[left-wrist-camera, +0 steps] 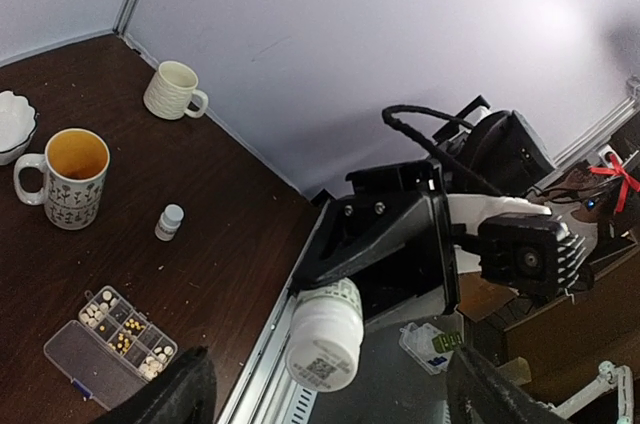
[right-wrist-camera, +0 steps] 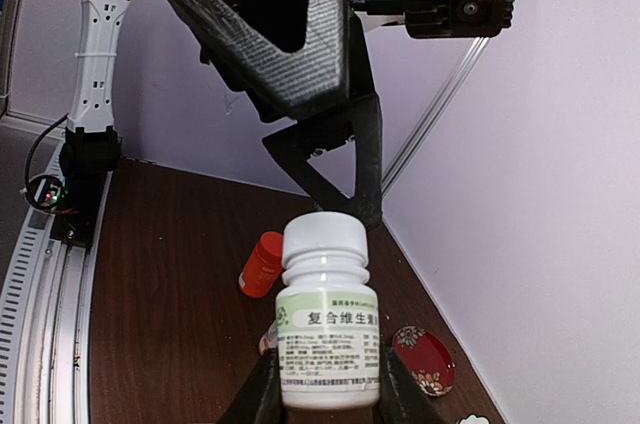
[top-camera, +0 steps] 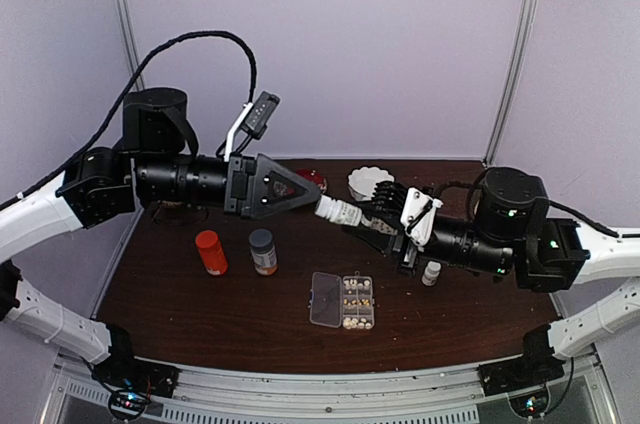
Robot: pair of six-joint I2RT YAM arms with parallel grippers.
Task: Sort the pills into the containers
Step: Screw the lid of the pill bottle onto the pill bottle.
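My right gripper (right-wrist-camera: 328, 384) is shut on the body of a white pill bottle (right-wrist-camera: 328, 334) with a green-edged label, held in the air above the table with its capped end toward the left arm. In the top view this bottle (top-camera: 340, 212) hangs between the two grippers. My left gripper (left-wrist-camera: 325, 399) is open, with its fingers (left-wrist-camera: 175, 394) spread wide on either side of the bottle (left-wrist-camera: 325, 334) and clear of it. The clear pill box with the containers (top-camera: 343, 301) lies open on the table below, and pale pills (top-camera: 355, 294) fill several cells.
An orange bottle (top-camera: 211, 252) and a grey-capped bottle (top-camera: 263, 252) stand at the left. A small white bottle (top-camera: 431, 273) stands by the right arm. A white bowl (top-camera: 370, 182) and a red dish (top-camera: 312, 180) sit at the back. Two mugs (left-wrist-camera: 65, 179) (left-wrist-camera: 175, 91) show in the left wrist view.
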